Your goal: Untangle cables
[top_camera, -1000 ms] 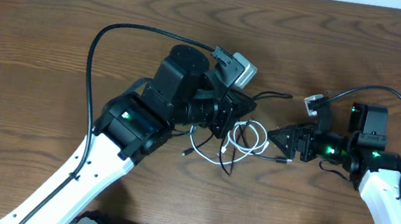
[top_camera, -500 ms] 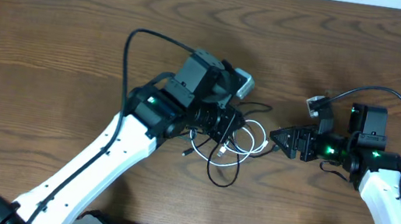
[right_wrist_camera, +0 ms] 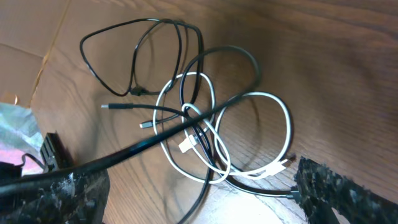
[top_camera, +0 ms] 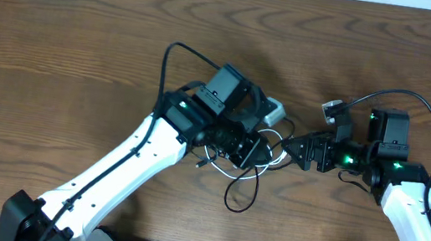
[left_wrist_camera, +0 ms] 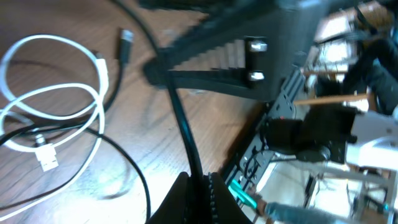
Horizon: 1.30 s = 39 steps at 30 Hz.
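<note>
**Tangled cables (top_camera: 247,163) at mid-worktop (top_camera: 57,47), between the two end effectors.**
The white cable (left_wrist_camera: 46,160) lies in loops on the wood, crossed by thin black ones, and a loose black loop (top_camera: 240,196) trails toward the near edge. One black cable (left_wrist_camera: 182,124) runs up slack into the left end effector (left_wrist_camera: 200,186), whose fingertips are pressed together on it. The right end effector (right_wrist_camera: 196,190) is just beside the pile on its right, jaws spread wide and facing the white loops.
</note>
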Tool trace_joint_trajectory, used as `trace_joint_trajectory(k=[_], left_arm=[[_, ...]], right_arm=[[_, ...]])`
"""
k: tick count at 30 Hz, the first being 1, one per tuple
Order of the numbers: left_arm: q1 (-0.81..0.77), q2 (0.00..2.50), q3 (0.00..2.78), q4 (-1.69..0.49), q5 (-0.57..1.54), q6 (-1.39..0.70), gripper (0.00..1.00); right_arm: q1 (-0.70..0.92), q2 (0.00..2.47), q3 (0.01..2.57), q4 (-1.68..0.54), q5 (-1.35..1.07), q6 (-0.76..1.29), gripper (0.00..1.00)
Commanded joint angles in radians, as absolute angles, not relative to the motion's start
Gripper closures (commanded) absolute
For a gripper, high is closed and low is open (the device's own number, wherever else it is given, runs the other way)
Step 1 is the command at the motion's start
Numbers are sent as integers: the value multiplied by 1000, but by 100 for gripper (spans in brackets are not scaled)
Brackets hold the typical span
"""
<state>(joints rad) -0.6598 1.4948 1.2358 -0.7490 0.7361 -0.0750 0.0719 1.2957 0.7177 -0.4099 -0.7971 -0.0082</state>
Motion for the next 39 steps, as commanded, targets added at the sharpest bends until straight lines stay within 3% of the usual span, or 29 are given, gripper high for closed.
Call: trace_joint_trajectory(k=[1, 4, 8, 18, 23, 25, 30, 39], left_arm=[[-690, 1498, 1241, -751, 770, -9, 92], [-698, 1498, 1241, -751, 714, 4, 93], [-698, 1498, 1241, -754, 620, 4, 92], [-698, 1498, 1241, -759, 290, -49, 93], [-698, 1498, 1241, -759, 282, -54, 92], [-702, 1498, 1241, -756, 282, -53, 92], [-720, 1498, 1241, -733, 282, -53, 92], [-798, 1498, 1241, -665, 282, -53, 92]], right_arm=[[88, 1296, 716, -408, -830, -36, 8], [106, 1296, 716, -420, -830, -36, 6], [121, 1296, 716, -430, -830, -33, 15], [120, 1296, 716, -429, -829, 50, 12], [121, 1296, 716, -400, -830, 285, 9], [121, 1296, 716, -368, -864, 452, 1], [121, 1296, 716, -301, -961, 757, 1], [149, 1296, 716, -287, -971, 1044, 1]])
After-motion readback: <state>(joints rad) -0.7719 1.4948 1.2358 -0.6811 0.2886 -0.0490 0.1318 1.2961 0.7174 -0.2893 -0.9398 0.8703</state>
